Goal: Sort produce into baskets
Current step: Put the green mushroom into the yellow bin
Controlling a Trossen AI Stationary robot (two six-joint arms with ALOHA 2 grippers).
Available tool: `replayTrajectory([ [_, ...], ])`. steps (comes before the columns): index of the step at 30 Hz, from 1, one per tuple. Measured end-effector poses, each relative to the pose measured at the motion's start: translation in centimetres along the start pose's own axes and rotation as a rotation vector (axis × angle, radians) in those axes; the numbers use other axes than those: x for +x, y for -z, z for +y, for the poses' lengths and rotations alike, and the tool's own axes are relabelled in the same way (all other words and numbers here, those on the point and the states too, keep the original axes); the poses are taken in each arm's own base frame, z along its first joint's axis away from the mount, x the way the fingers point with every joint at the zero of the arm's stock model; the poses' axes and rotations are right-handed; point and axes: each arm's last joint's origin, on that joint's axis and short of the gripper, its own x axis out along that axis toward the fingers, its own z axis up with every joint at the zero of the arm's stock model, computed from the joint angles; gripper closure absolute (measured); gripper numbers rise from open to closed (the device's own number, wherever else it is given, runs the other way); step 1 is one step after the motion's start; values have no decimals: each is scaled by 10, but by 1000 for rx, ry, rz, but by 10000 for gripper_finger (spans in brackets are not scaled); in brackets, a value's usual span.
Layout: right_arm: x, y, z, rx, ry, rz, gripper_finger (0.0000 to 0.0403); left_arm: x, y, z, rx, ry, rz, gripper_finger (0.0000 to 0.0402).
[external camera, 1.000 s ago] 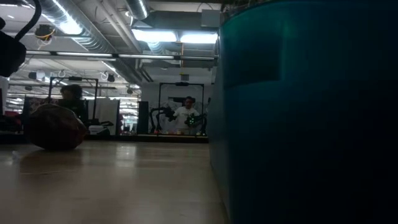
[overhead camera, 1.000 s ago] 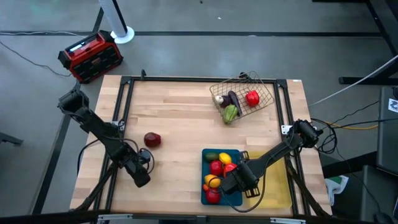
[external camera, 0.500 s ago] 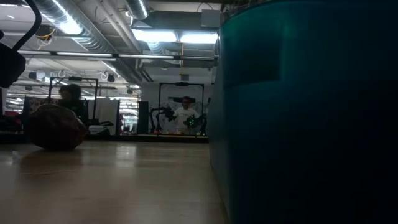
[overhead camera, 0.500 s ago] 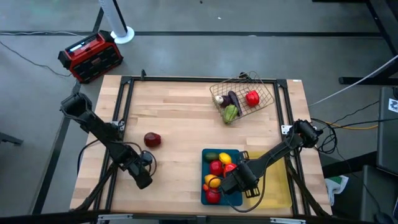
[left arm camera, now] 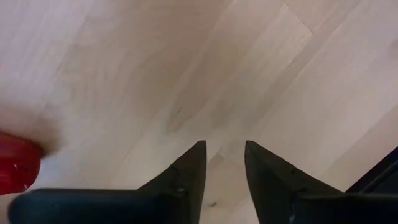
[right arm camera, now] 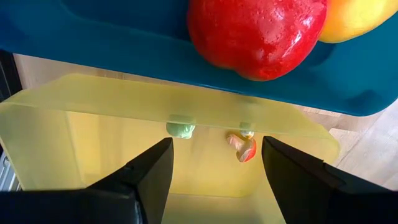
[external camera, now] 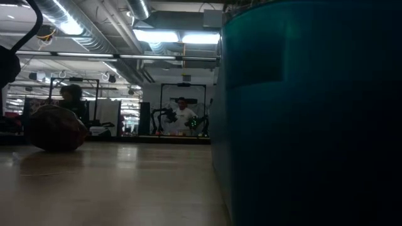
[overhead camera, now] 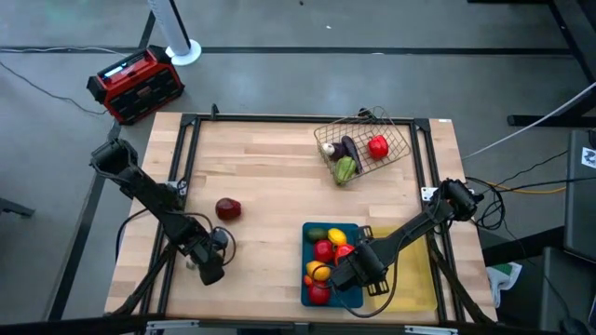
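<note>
A dark red fruit (overhead camera: 227, 208) rests on the bare wood at the table's left, also seen in the low view (external camera: 55, 127). My left gripper (overhead camera: 210, 268) hangs just nearer the front edge than it, pointing down, open by a narrow gap (left arm camera: 224, 149) with nothing between the fingers. The blue tray (overhead camera: 352, 231) holds several red, yellow, orange and green pieces. The pale yellow tray (overhead camera: 410, 274) lies against its right side. My right gripper (overhead camera: 365, 272) hovers open over their shared border (right arm camera: 216, 148). The wire basket (overhead camera: 396, 140) at the far right holds red, green and purple produce.
A red-and-black box (overhead camera: 136, 84) stands on the floor beyond the table's far left corner. A black frame (overhead camera: 191, 140) runs along the table's edges. Bare wood (overhead camera: 261, 158) spreads between the fruit and the basket. People stand in the room behind (external camera: 182, 113).
</note>
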Motion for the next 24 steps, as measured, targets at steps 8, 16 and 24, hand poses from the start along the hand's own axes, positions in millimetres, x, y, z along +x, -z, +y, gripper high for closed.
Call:
replayTrajectory([
  [8,0,0,0,-4,0,0,162,0,4,1,16,9,134,215],
  [16,0,0,-1,-30,25,-9,162,0,5,4,7,-19,155,186],
  [24,0,-1,-1,-30,41,-15,162,0,8,3,-9,-24,157,191],
])
